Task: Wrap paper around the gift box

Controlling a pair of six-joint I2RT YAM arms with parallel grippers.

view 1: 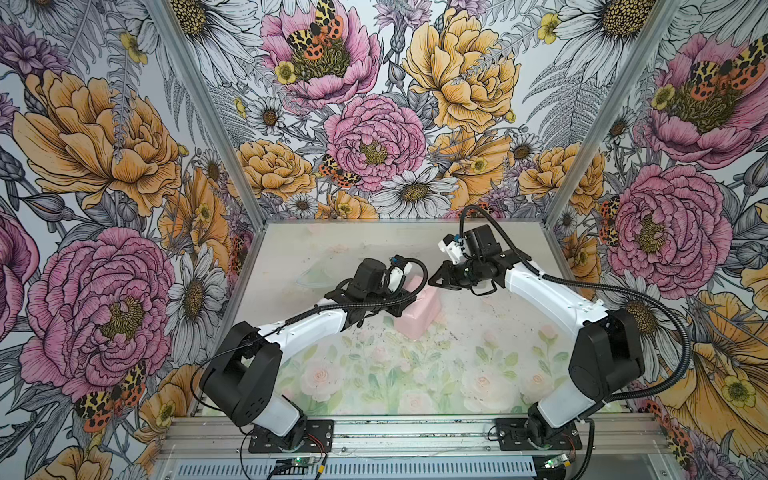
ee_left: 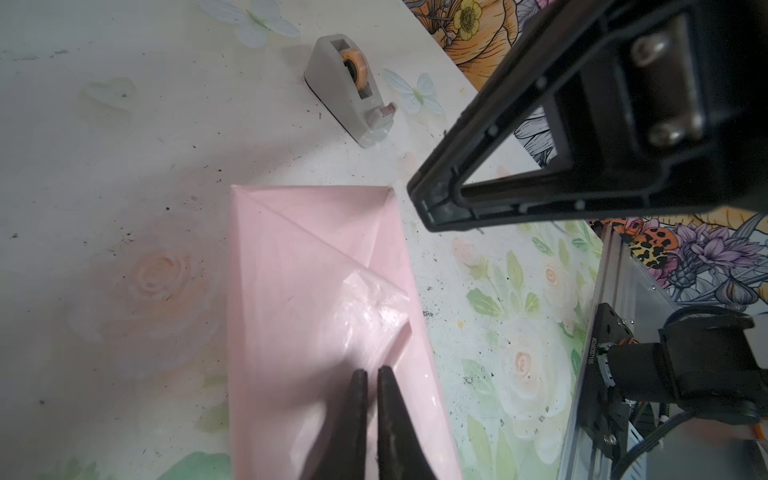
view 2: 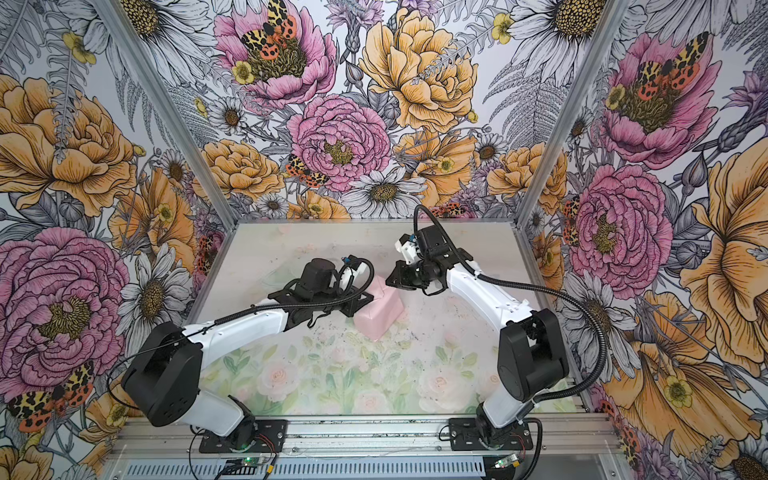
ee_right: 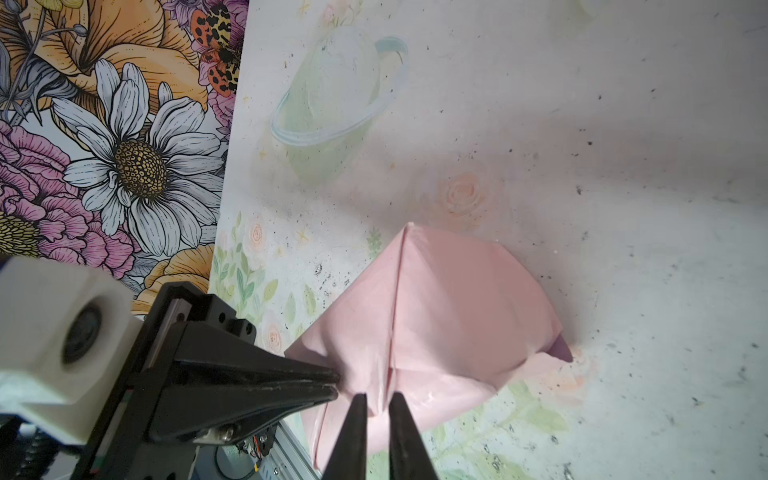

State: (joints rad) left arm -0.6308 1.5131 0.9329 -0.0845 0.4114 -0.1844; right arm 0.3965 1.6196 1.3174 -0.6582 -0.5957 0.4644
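Left gripper (ee_left: 371, 372): jaws almost together, only a thin slit between the two black fingers (ee_left: 357, 419). The tips are down on the pink face of the paper (ee_left: 316, 291). In the right wrist view the same gripper (ee_right: 336, 384) comes in from the side with its tips pressed into the crumpled end of the paper (ee_right: 449, 299); can't tell if a fold is actually nipped between them. Right gripper (ee_right: 378, 397): jaws slightly apart with a narrow gap, a paper seam ridge in line with the gap behind the tips, nothing visibly clamped. In the left wrist view the right gripper (ee_left: 428, 212) shows edge-on, its tip just beside a corner of the parcel with no paper in it. In both top views it sits near the parcel's far end (view 1: 434, 279) (view 2: 390, 279), apparently apart from it. The paper is folded into a box-shaped parcel, pink side out, with diagonal creases at the end flaps and a small lilac sliver (ee_right: 561, 349) showing at one corner. The parcel lies flat around the middle of the table (view 1: 478, 340), between the two grippers in both top views (view 1: 417, 311) (view 2: 376, 313), its left edge under the left arm's wrist. The gift box is hidden under the paper. A grey tape dispenser (ee_left: 349, 91) stands on the table well apart from the parcel.
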